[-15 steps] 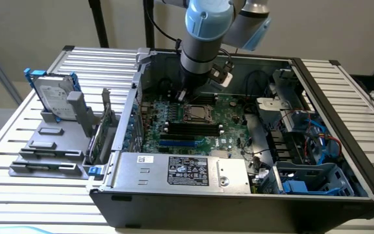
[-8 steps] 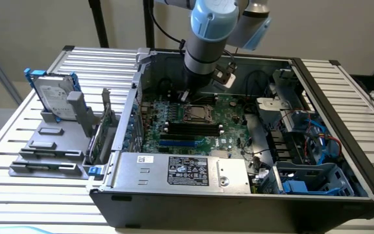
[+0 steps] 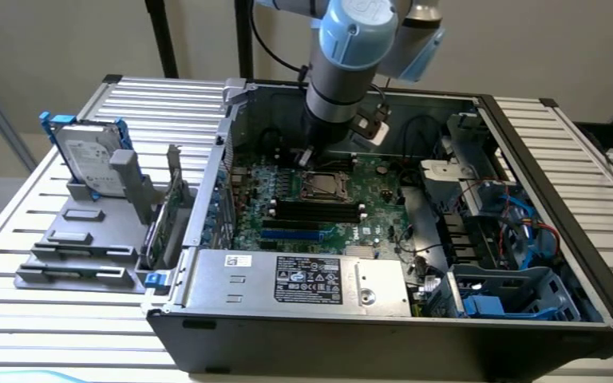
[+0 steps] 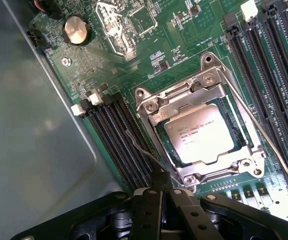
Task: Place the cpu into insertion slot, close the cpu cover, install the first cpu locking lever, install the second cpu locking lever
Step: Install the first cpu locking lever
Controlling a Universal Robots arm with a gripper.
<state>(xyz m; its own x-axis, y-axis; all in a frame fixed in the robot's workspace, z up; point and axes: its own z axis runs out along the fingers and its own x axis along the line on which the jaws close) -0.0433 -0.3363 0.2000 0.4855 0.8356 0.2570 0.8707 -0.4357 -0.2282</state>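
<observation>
CPU (image 4: 199, 135) seated in insertion slot (image 4: 226, 106), cpu cover (image 4: 184, 97) down. Gripper (image 4: 160, 176) jaws closed together, tip against locking lever (image 4: 139, 145) — thin sprung wire, could slip off and spring back, leaving cover unlatched.

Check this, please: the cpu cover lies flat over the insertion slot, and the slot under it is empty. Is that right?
Not quite. The insertion slot is not empty: in the wrist view the cpu sits in it, its printed silver-grey top showing through the cut-out of the cpu cover, which does lie flat.
</observation>
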